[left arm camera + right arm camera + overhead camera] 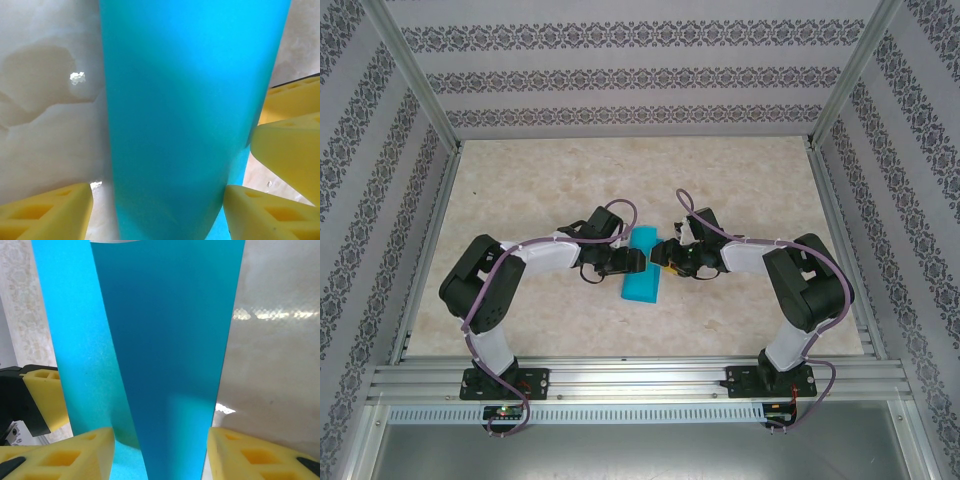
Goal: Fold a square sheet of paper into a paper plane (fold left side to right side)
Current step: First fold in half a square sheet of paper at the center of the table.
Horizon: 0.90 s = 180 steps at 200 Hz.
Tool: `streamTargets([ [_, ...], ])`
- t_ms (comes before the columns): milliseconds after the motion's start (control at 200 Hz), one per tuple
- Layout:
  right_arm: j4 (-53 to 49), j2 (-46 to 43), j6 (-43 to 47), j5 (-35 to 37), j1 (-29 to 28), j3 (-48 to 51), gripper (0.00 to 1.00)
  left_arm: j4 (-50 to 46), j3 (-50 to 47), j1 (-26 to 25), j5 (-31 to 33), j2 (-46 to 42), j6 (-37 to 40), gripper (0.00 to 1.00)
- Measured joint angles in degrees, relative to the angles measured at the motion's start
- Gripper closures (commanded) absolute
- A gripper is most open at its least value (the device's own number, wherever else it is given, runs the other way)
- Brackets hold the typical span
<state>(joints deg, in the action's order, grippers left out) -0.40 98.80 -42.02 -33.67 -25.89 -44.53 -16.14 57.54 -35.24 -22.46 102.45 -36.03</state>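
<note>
Folded teal sheet of paper (642,285) lies flat on table (520,180). Left gripper (628,263) at sheet's left edge, fingers spread wide astride it. Right gripper (666,258) at right edge, likewise wide.

sheet (175,125): thin smooth matt paper | fingers (45,212): yellow matt plastic | table (520,180): glossy, marble-look

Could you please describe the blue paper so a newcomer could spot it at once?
On the pale marbled table, find the middle, where the jaws of the left arm and right arm face each other. Between them lies the square sheet of paper, a narrow strip, the one bright teal thing among black and yellow parts.
</note>
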Motion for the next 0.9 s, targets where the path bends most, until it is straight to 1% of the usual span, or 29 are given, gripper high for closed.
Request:
streamTargets([
  [175,-0.22,-0.52,0.15,0.04,0.02,0.0,0.45,0.26,0.07,0.0,-0.42,0.59,0.02,0.32],
  [305,-1.6,-3.43,0.81,0.48,0.72,0.0,0.44,0.22,0.17,0.04,-0.42,0.7,0.04,0.33],
  [510,-1.62,-7.3,1.42,0.59,3.02,0.31,0.47,-0.92,1.16,0.0,-0.39,1.29,0.44,0.33],
  [724,0.81,-6.95,0.07,-0.26,2.73,1.38,0.46,-2.8,2.67,-0.13,-0.37,2.12,0.96,0.33],
  [899,4.26,-3.91,-1.2,-1.22,2.36,1.38,0.46,-3.21,2.89,-0.17,-0.28,2.16,1.22,0.33],
])
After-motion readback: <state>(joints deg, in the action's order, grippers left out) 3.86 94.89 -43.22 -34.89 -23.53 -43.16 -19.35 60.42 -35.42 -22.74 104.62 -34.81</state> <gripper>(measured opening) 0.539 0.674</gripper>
